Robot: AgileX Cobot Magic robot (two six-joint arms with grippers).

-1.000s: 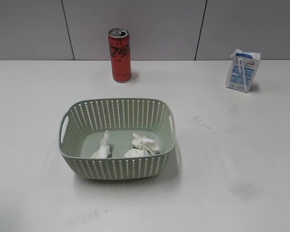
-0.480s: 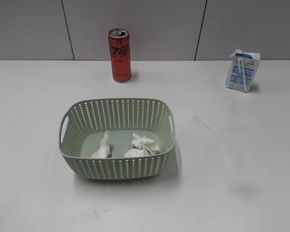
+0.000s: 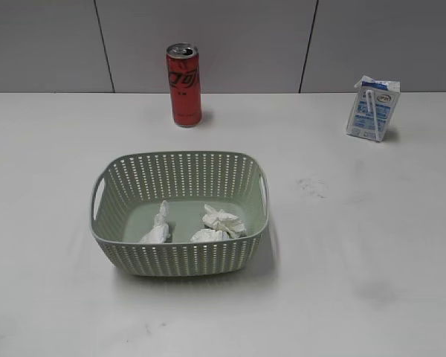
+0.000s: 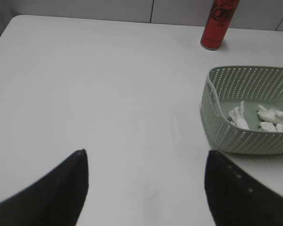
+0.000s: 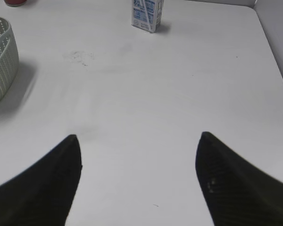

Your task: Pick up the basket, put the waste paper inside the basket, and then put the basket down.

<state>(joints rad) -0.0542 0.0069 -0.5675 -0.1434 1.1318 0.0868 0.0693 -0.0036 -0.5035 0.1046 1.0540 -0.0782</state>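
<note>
Exterior view showed the basket (image 3: 180, 214) resting on the counter (image 3: 372, 223) with the waste paper (image 3: 221, 221) inside. Left pincer (image 4: 146, 181) and right pincer (image 5: 137, 162) were spread wide, empty. Judged finished; arms should clear without nudging the rim.

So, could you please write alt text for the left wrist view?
A pale green slotted basket stands on a white table at right, holding crumpled white waste paper. A red can stands behind it, and the left gripper is open and empty in the foreground.
</note>
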